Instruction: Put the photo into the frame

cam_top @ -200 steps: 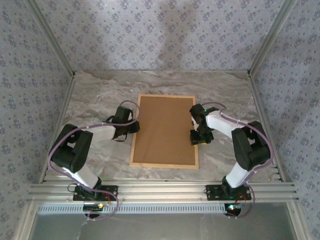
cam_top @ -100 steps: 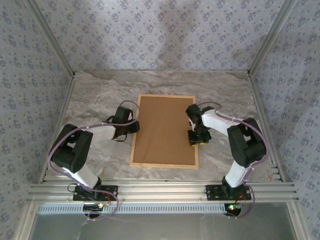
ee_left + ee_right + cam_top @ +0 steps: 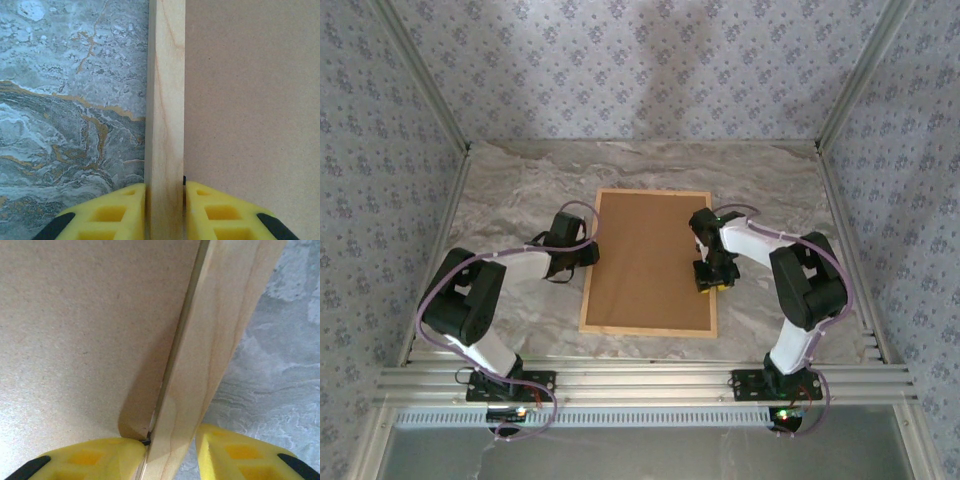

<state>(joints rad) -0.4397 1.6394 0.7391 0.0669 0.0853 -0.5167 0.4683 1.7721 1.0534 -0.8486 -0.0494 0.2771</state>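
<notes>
— What's changed just now?
— The right pincer (image 3: 708,282) has slid inward over the right rail of the frame (image 3: 650,192), and its jaws have narrowed a touch. The rail stands between them. The inner finger touches the wood and the outer one is just off it, so it's not clenched yet, I'd say.
— And the other?
— The left pincer (image 3: 586,255) hasn't budged — clamped on the left rail, brown backing board (image 3: 648,260) just inside it, marble table (image 3: 520,190) just outside.
— Meaning?
— Both sides are nearly held, but I'd guess the right pincer will open again and shift further up its rail. Whether the photo lies under that board, I can't tell.
— Poses?
— Elbows bent outward, forearms reaching in, wrists tipped down at the rails.
</notes>
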